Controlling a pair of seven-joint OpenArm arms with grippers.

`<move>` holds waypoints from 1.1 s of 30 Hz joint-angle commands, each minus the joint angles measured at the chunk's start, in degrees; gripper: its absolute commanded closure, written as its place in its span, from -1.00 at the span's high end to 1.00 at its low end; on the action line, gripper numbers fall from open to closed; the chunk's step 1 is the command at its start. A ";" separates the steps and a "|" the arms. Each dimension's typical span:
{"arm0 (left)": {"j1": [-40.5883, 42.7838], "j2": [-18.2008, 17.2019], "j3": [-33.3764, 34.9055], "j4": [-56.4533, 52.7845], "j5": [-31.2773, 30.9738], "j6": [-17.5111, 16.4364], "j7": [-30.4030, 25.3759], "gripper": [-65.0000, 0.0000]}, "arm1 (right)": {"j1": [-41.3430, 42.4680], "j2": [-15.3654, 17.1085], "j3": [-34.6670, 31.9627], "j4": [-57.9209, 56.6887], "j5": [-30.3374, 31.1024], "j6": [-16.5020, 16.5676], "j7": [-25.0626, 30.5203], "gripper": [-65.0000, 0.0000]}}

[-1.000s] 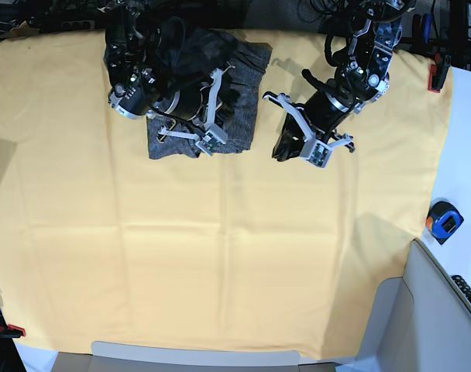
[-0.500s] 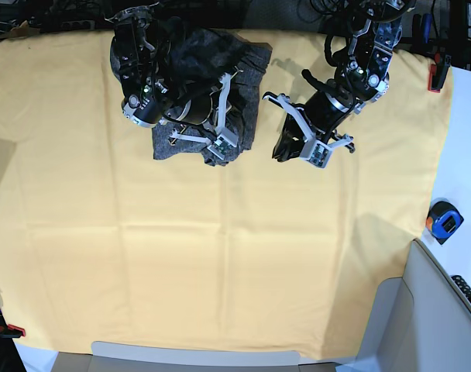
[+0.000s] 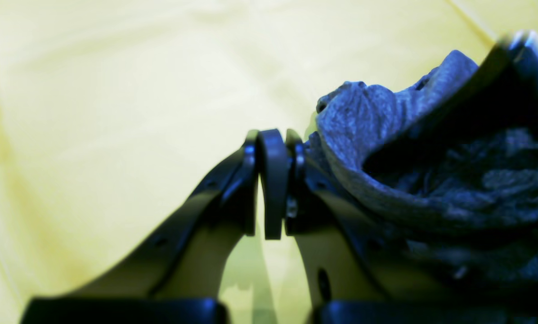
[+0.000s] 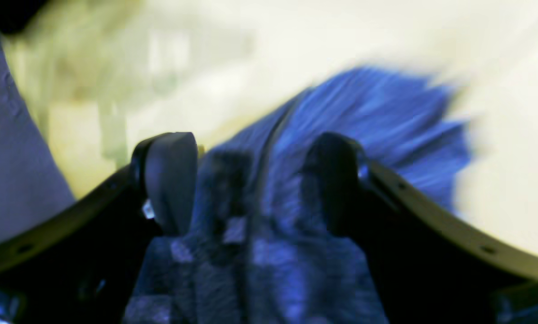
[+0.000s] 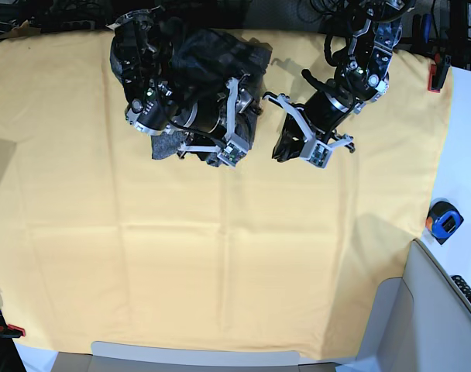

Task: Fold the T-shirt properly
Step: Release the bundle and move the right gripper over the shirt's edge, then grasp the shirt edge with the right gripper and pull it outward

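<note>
The T-shirt (image 5: 164, 144) is a bunched heather-grey heap at the back of the yellow-orange cloth (image 5: 220, 256), mostly hidden under my right arm. In the right wrist view the right gripper (image 4: 251, 180) stands open, its fingers (image 4: 170, 180) wide apart with blurred shirt fabric (image 4: 368, 112) lying between and beyond them. In the base view that gripper (image 5: 214, 155) hangs over the heap's near edge. My left gripper (image 5: 282, 149) hangs above the cloth beside the shirt. Its fingertips (image 3: 273, 180) are pressed together with nothing between them, and a shirt fold (image 3: 386, 117) sits right beside them.
A blue, orange and black tape measure (image 5: 443, 219) lies on the white surface at the right. Red clamps (image 5: 435, 77) (image 5: 11, 331) pin the cloth's corners. Grey panels (image 5: 197, 358) (image 5: 429, 310) border the front and the right front corner.
My right arm has shifted slightly toward my left arm and toward the front over the shirt, and its jaws have gone from shut to wide apart. The shirt heap looks more bunched. The left arm has not moved.
</note>
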 commanded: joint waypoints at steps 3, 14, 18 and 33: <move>-0.49 -0.11 -0.43 1.12 -0.32 -0.03 -1.68 -1.00 | 1.30 -0.24 0.16 2.47 0.61 0.32 0.90 0.27; -0.41 -0.11 -0.43 1.12 -0.32 -0.03 -1.24 -1.00 | -5.47 10.23 23.19 9.07 8.61 0.41 0.63 0.27; -0.41 -0.11 -0.35 1.12 -0.32 -0.03 -1.15 -1.00 | -10.48 17.79 28.46 9.15 22.59 0.59 0.72 0.27; -0.41 -0.03 -0.08 0.95 -0.32 -0.03 -1.15 -1.00 | -17.60 31.94 26.27 8.80 30.68 0.85 0.46 0.27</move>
